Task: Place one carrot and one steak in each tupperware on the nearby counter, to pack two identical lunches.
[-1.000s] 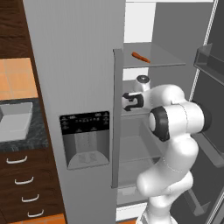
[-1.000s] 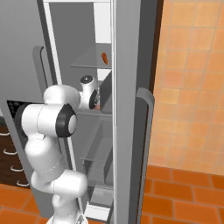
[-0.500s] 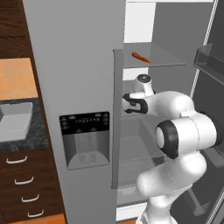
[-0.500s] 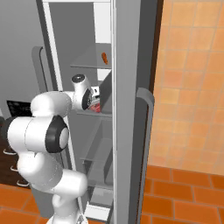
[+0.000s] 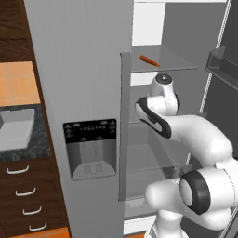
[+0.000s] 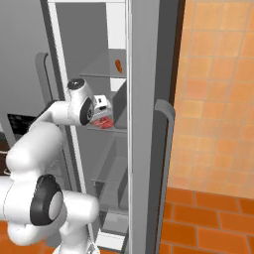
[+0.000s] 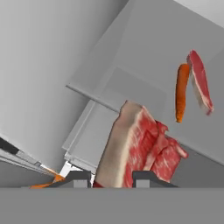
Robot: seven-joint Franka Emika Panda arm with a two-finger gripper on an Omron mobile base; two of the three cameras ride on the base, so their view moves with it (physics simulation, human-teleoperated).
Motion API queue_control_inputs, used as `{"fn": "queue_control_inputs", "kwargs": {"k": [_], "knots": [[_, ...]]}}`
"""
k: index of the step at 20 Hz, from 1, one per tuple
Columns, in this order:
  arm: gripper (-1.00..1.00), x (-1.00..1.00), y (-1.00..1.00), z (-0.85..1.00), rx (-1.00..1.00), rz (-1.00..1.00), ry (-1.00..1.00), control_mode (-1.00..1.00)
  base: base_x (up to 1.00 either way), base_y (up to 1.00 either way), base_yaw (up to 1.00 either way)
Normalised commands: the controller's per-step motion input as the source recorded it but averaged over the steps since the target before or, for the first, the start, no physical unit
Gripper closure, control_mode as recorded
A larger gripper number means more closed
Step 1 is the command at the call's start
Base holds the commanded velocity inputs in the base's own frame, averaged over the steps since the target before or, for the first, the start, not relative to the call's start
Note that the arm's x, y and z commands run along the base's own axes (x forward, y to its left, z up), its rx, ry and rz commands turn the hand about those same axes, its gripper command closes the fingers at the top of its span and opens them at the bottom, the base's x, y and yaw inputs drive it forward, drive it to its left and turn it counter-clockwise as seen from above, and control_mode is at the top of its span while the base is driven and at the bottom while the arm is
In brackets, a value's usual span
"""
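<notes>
- Change since one second ago: the arm has swung its elbow down and outward, and the wrist has stayed near the open front of the fridge, with the tool (image 6: 102, 118) now at the edge of the middle shelf (image 6: 111, 130).
- Tool state: clenched on a steak (image 7: 131, 148). In the hand view the red-pink slab with its pale fat edge sits between the two dark tips and rises straight out of them; in the right base view a red patch shows at the tool.
- Meaning for the task: judged from these frames, the first steak is picked. Delivery to a tupperware is not yet done.
- Remaining items: one carrot (image 5: 149, 61) lies on the upper glass shelf (image 5: 176, 62), well above the tool. In the hand view a second carrot (image 7: 182, 92) and a second steak (image 7: 200, 81) lie side by side, near each other, on a grey fridge surface beyond the held steak. Which shelf that is cannot be told.
- Surface: the fridge shelves are smooth grey glass with no raised lip visible at the front edge, so items are likely to slide easily.
- Room: at the left of the left base view, a pale tupperware (image 5: 16, 130) rests on the dark marbled desk (image 5: 28, 149), over brown drawers (image 5: 23, 200) with silver handles. The fridge door with its dispenser panel (image 5: 90, 148) stands between arm and desk. The open right door (image 6: 149, 99) stands against an orange tiled wall (image 6: 218, 89); the floor (image 6: 208, 218) is also orange tile.
- Risk, as a judgement: the door edge beside the arm leaves little clearance for the swing toward the desk.
</notes>
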Motion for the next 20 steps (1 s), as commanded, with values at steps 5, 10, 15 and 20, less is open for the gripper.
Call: {"fn": "queue_control_inputs", "kwargs": {"k": [5,10,15,20], "knots": [[1.0,-0.72,0.0,0.56,0.0,0.0,-0.01,-1.0,0.0,0.0,0.0],[1.0,-0.78,0.0,0.59,0.0,0.0,-0.17,-1.0,0.0,0.0,0.0],[1.0,-0.76,0.0,0.45,0.0,0.0,-0.18,1.0,-0.17,0.04,0.0],[1.0,0.0,0.0,0.0,0.0,0.0,0.0,1.0,-0.6,0.54,0.0]]}}
